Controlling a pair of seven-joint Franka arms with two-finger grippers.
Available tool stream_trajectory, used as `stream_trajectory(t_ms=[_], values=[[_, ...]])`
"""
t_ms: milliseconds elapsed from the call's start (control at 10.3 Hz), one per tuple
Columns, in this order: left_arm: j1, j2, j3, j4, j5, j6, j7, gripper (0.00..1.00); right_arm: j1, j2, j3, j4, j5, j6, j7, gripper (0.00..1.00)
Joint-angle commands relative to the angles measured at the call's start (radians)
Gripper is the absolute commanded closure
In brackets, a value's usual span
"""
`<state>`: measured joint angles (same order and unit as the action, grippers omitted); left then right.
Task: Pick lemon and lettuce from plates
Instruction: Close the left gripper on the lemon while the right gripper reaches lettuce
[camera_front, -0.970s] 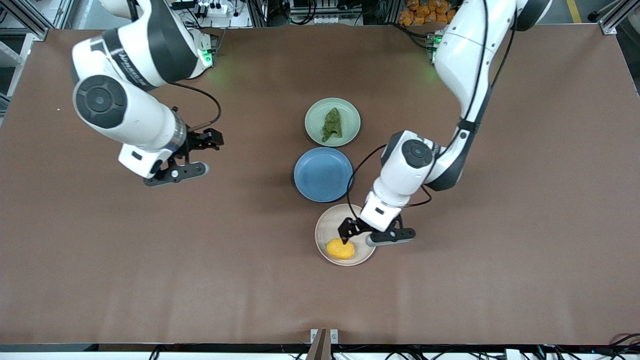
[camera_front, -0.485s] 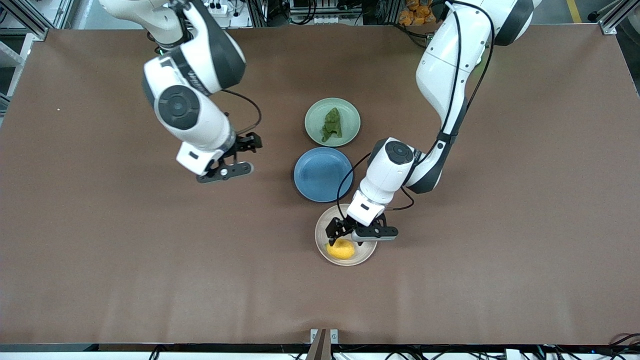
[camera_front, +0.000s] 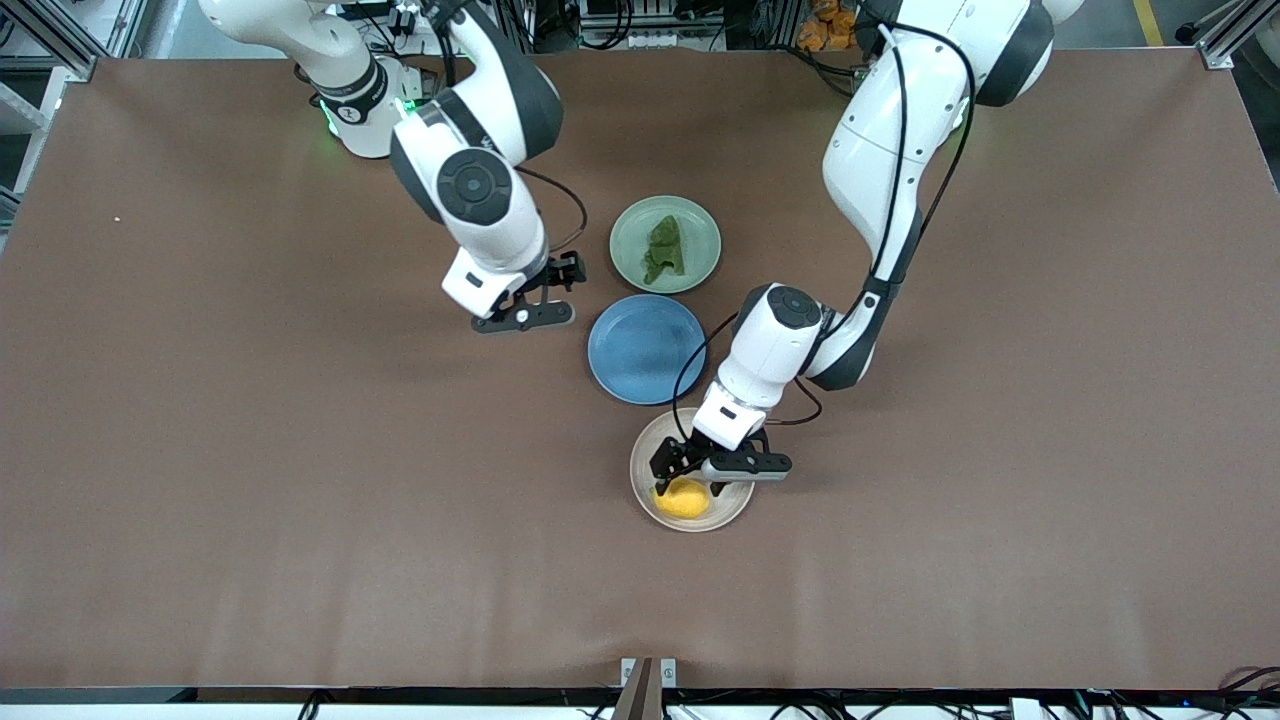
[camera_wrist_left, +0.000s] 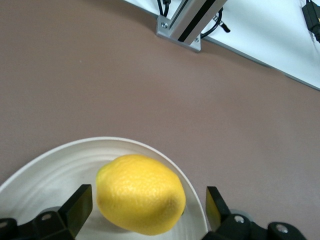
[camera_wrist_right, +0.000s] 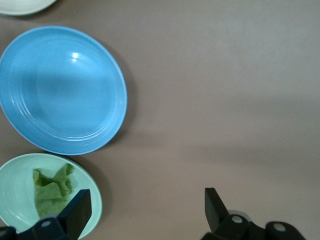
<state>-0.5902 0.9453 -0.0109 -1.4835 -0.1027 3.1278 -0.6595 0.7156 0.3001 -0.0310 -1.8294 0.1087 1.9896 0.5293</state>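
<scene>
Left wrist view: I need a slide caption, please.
Open left claw straddling the lemon on the beige-white plate.

Mid-table, three plates in a row toward the camera-side edge: farthest plate (camera_front: 700, 222) holds the lettuce (camera_front: 664, 249), middle plate (camera_front: 645, 348) between, nearest plate (camera_front: 650, 450) holds the lemon (camera_front: 683, 498).

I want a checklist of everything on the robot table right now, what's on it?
Surface: brown table, bare around the plates.
Job's things: lemon on beige plate; lettuce on green plate.
Clutter: blue plate between them, nothing on it.
Grippers: left gripper open, fingers either side of the lemon; right gripper open, over bare table beside the green plate.
Cables: black cable looping off the left arm.
Surroundings: metal frame at the table's edge.
</scene>
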Motion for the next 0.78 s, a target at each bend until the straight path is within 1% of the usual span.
stream_trajectory(t_ms=[0, 194, 388, 582, 679], values=[[-0.01, 0.043, 0.008, 0.028, 0.024, 0.051, -0.028, 0.0, 0.089, 0.043, -0.009, -0.014, 0.022, 0.098, 0.15, 0.0], [-0.014, 0.049, 0.008, 0.028, 0.024, 0.064, -0.028, 0.0, 0.134, 0.086, -0.009, -0.013, 0.023, 0.185, 0.224, 0.0], [-0.014, 0.05, 0.008, 0.028, 0.024, 0.064, -0.028, 0.0, 0.174, 0.117, -0.009, -0.014, 0.023, 0.218, 0.261, 0.0], [-0.014, 0.05, 0.008, 0.029, 0.023, 0.066, -0.031, 0.0, 0.214, 0.152, -0.009, -0.014, 0.023, 0.277, 0.345, 0.0], [-0.014, 0.053, 0.006, 0.029, 0.021, 0.089, -0.031, 0.0, 0.231, 0.166, -0.009, -0.014, 0.023, 0.299, 0.365, 0.0]])
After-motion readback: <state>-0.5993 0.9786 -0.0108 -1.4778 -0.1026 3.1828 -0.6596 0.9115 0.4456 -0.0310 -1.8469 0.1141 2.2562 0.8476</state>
